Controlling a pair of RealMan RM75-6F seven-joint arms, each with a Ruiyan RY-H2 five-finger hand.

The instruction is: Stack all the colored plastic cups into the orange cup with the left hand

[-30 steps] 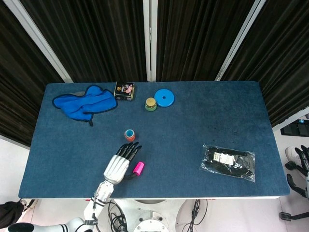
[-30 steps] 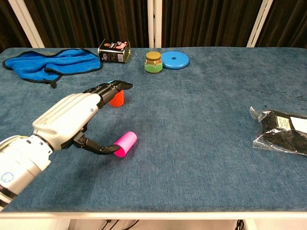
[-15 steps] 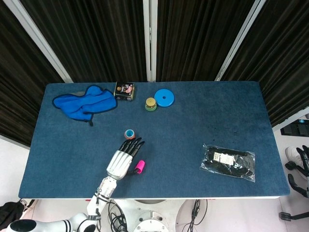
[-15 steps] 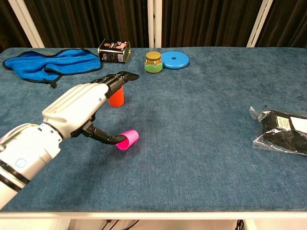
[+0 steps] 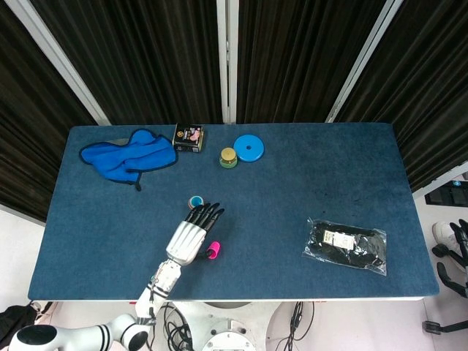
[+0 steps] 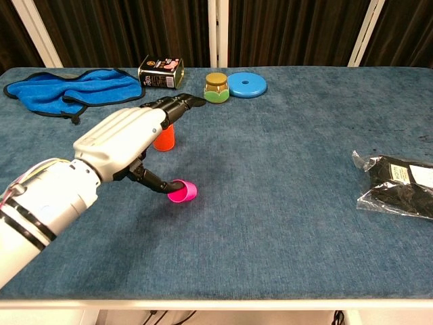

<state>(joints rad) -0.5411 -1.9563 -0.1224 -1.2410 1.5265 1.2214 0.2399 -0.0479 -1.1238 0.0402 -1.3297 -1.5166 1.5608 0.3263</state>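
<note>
The orange cup (image 5: 195, 202) (image 6: 164, 141) stands upright at mid-table with a blue cup nested inside it. A pink cup (image 5: 213, 250) (image 6: 183, 192) sits nearer the front edge, tipped so its mouth faces the hand. My left hand (image 5: 191, 234) (image 6: 128, 139) hovers over both cups, palm down. Its fingers are stretched forward above the orange cup and partly hide it. The thumb reaches down and touches the pink cup's rim. My right hand shows only at the right edge of the head view.
A blue cloth (image 5: 128, 155) (image 6: 67, 87) lies at the back left. Beside it stand a small tin (image 5: 188, 137), a green-based jar (image 5: 229, 157) and a blue disc (image 5: 248, 148). A black bagged item (image 5: 345, 245) (image 6: 399, 184) lies at the right.
My left hand has moved forward and up toward the orange cup. The pink cup still lies on its side and has shifted slightly away.
</note>
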